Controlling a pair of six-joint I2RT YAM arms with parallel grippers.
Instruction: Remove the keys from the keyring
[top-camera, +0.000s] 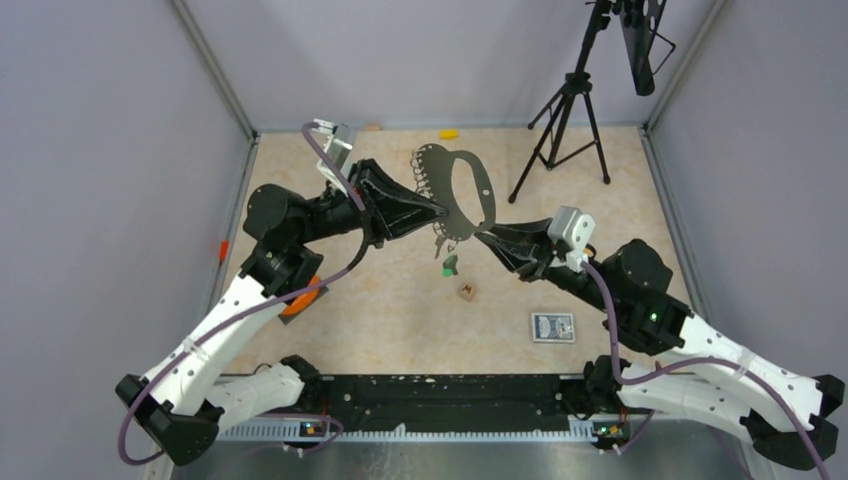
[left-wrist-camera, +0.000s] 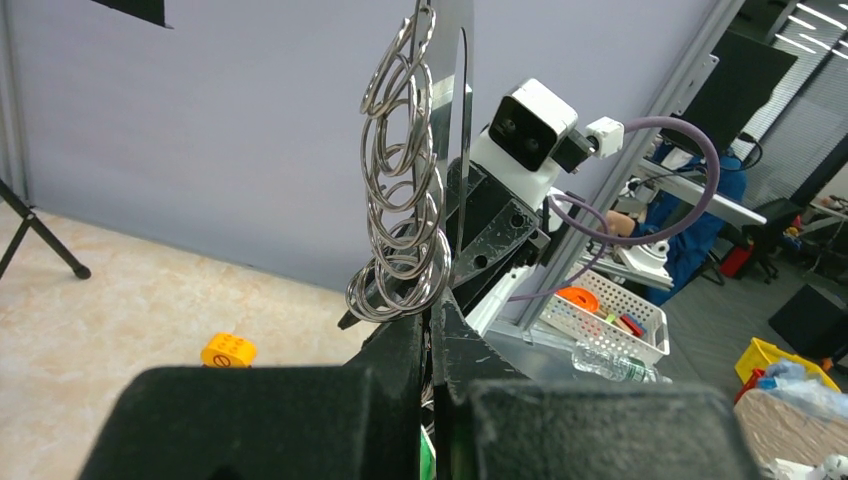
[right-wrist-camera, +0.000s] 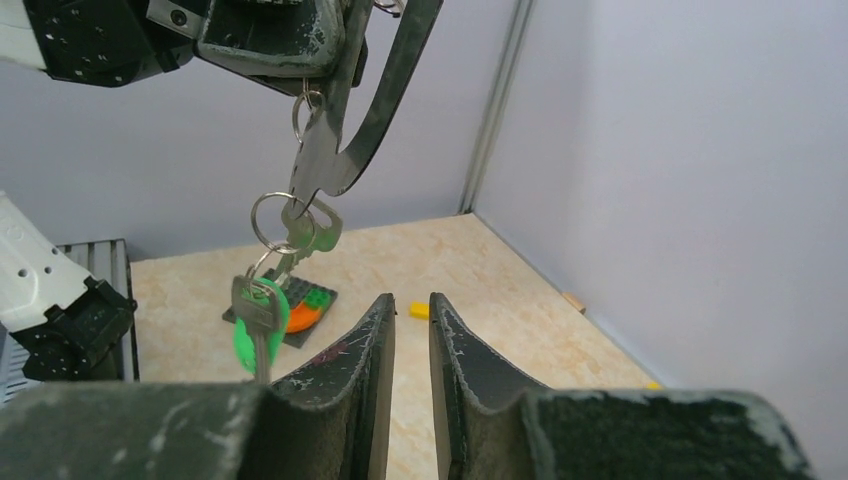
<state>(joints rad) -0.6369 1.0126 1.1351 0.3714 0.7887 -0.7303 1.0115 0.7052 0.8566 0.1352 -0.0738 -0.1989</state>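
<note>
Black jaws of the left gripper (top-camera: 443, 212) are pressed together on the edge of the keyring (top-camera: 432, 165), holding the flat grey loop in the air above the table (top-camera: 400, 330). From its scalloped lower edge the keys (top-camera: 448, 262) dangle on small split rings, long axes pointing down, the green-headed 1 lowest. Just right of them is the right gripper (top-camera: 480, 236), the free and nearer arm. Its 2 jaws stand a narrow gap apart around nothing. In its wrist view the keys hang left of the tips, so the reach likely goes leftward.

Lilac-grey walls (top-camera: 420, 60) enclose a beige, seemingly marbled tabletop (top-camera: 390, 320).
</note>
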